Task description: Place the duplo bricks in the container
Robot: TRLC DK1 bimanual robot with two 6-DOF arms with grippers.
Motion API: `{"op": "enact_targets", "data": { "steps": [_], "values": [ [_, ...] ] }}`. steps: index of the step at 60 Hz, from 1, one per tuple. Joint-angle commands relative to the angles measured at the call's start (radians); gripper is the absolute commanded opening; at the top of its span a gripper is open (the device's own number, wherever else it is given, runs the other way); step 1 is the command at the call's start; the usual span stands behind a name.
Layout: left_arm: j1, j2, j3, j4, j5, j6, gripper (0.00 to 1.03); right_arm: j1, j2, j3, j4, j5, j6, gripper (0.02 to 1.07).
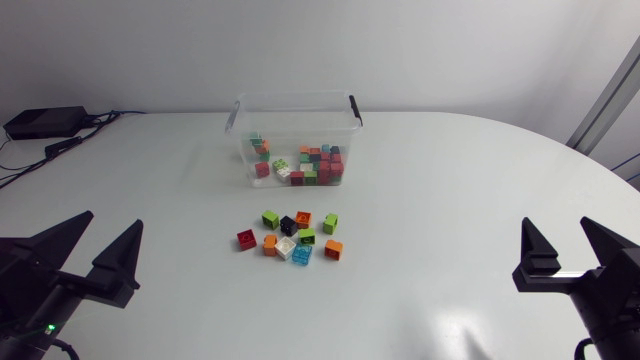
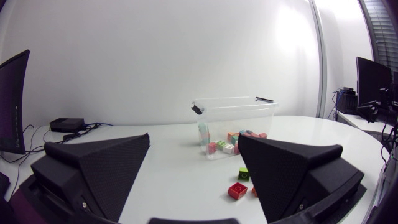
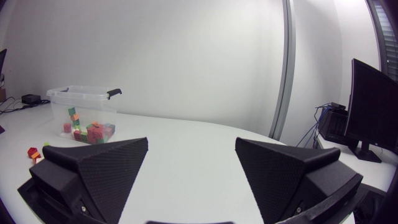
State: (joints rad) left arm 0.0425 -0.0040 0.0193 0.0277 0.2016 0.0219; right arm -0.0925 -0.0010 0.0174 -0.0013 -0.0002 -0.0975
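Loose bricks (image 1: 290,237): half masked behind a finger in both wrist views.
Red brick (image 2: 237,190), green brick (image 2: 244,173): seen whole, ahead of the left gripper (image 1: 113,220).
Arms: cropped at the head view's lower corners.
Left gripper: fingers stood wide apart, gripped nothing.
Right gripper (image 1: 555,224): fingers likewise spread, gripped nothing.
Container (image 1: 293,103): clear, open-topped, sat at the table's far middle.
Stored bricks (image 1: 305,168): heaped inside the container.
Loose bricks' place: clustered mid-table, near the container's front wall, well apart from both grippers.
Table (image 1: 450,190): lay white and bare on either side of the cluster.
Marks on brick tops: round studs, plain to see.
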Motion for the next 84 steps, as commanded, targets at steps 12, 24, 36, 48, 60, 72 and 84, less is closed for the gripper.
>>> {"op": "enact_targets", "data": {
  "steps": [12,24,36,48,60,72,84],
  "values": [
    [-0.02,-0.01,-0.022,0.02,-0.004,-0.019,0.99,0.005,-0.007,-0.019,-0.002,-0.004,0.015,1.03],
    [-0.02,-0.004,0.064,-0.041,-0.004,-0.023,0.99,0.037,-0.005,0.036,-0.035,-0.003,0.012,1.03],
    [-0.073,0.196,0.252,-0.077,-0.004,-0.04,0.99,0.111,0.114,0.182,-0.065,0.006,0.012,1.02],
    [-0.174,0.553,0.452,-0.127,-0.047,-0.043,0.98,0.152,0.314,0.311,-0.065,0.002,0.012,1.02],
    [-0.34,0.825,0.597,-0.204,-0.172,0.073,0.96,0.232,0.495,0.401,-0.065,0.016,0.012,1.02],
    [-0.345,1.012,0.712,-0.281,-0.171,0.067,0.96,0.29,0.682,0.538,-0.158,0.045,0.012,1.02],
    [-0.336,1.193,0.815,-0.357,-0.172,0.176,0.96,0.301,0.885,0.67,-0.267,0.014,0.01,1.02]
  ]
}}
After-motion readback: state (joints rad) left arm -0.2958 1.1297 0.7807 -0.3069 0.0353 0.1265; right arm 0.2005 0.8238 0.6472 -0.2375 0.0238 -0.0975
